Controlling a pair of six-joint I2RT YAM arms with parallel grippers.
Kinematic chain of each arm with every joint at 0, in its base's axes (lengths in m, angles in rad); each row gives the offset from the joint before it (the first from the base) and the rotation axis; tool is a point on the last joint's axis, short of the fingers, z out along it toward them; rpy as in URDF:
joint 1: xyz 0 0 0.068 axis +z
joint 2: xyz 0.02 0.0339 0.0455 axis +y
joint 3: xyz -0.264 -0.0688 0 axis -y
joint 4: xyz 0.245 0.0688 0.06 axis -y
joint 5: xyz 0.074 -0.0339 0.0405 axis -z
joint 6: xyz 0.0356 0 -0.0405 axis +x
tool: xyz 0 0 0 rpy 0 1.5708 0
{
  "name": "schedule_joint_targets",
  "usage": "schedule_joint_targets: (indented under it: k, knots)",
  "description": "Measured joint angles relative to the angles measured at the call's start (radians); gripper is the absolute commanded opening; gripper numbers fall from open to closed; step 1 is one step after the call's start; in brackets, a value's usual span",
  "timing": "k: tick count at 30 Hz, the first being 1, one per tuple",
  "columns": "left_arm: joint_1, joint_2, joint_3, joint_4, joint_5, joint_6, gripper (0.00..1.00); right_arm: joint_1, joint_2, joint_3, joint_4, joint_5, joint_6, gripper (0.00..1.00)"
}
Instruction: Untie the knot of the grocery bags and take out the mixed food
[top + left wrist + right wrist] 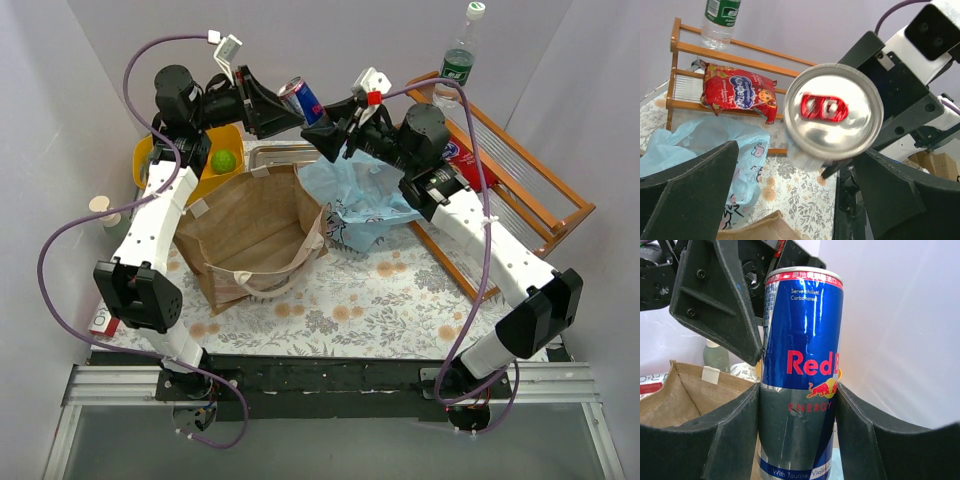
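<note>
My right gripper is shut on the blue-silver can and holds it in the air above the table's back; in the right wrist view both fingers press the can. My left gripper is open, its jaws wide apart at the can's silver top, not gripping it. The brown paper bag stands open below. The light blue plastic bag lies crumpled to its right. The green melon sits in the yellow tub. The red snack packet and the clear bottle are on the wooden rack.
The wooden rack runs along the right side. The yellow tub stands at the back left. A pump soap bottle stands at the left edge. A metal tray lies behind the paper bag. The tablecloth is floral.
</note>
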Motion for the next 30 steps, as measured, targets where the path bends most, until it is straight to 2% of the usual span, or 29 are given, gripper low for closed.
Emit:
schedule_joint_targets:
  k: [4, 6, 7, 10, 12, 13, 15, 16, 18, 19, 22, 25, 30]
  knots:
    - [-0.043, 0.002, 0.01, 0.019, -0.008, 0.004, 0.7, 0.032, 0.026, 0.003, 0.003, -0.004, -0.01, 0.01]
    - [-0.063, 0.002, 0.013, 0.031, -0.001, 0.019, 0.58, 0.053, 0.039, 0.004, -0.006, 0.007, -0.014, 0.01]
    - [-0.066, 0.001, 0.014, 0.034, 0.003, 0.028, 0.38, 0.058, 0.045, 0.004, -0.009, 0.011, -0.014, 0.01]
    - [-0.068, 0.005, 0.014, 0.037, -0.001, 0.068, 0.05, 0.059, 0.046, 0.004, -0.006, 0.018, -0.018, 0.01]
    - [-0.067, 0.005, 0.014, 0.036, 0.002, 0.09, 0.02, 0.063, 0.047, 0.003, -0.008, 0.024, -0.026, 0.01]
    - [-0.068, 0.005, 0.008, 0.04, 0.003, 0.098, 0.0, 0.063, 0.047, 0.003, -0.011, 0.025, -0.03, 0.2]
    - [-0.068, 0.001, -0.005, 0.042, 0.004, 0.114, 0.0, 0.063, 0.047, 0.003, -0.021, 0.025, -0.042, 0.43]
    - [-0.068, 0.001, -0.008, 0.042, 0.004, 0.126, 0.0, 0.063, 0.047, 0.002, -0.027, 0.024, -0.055, 0.59]
    - [-0.07, 0.001, -0.011, 0.033, 0.005, 0.162, 0.0, 0.063, 0.046, 0.0, -0.042, 0.025, -0.079, 0.73]
    - [-0.071, 0.001, -0.011, 0.027, 0.006, 0.175, 0.0, 0.063, 0.042, -0.006, -0.045, 0.026, -0.091, 0.87]
    - [-0.087, 0.04, 0.045, -0.017, 0.026, 0.233, 0.0, 0.064, -0.015, -0.058, -0.081, 0.014, -0.137, 0.96]
    - [-0.117, 0.154, 0.206, -0.075, 0.055, 0.28, 0.0, 0.054, -0.145, -0.143, -0.169, 0.032, -0.215, 0.97]
    - [-0.188, 0.359, 0.44, -0.138, -0.002, 0.357, 0.0, 0.058, -0.444, -0.301, -0.346, 0.061, -0.34, 0.97]
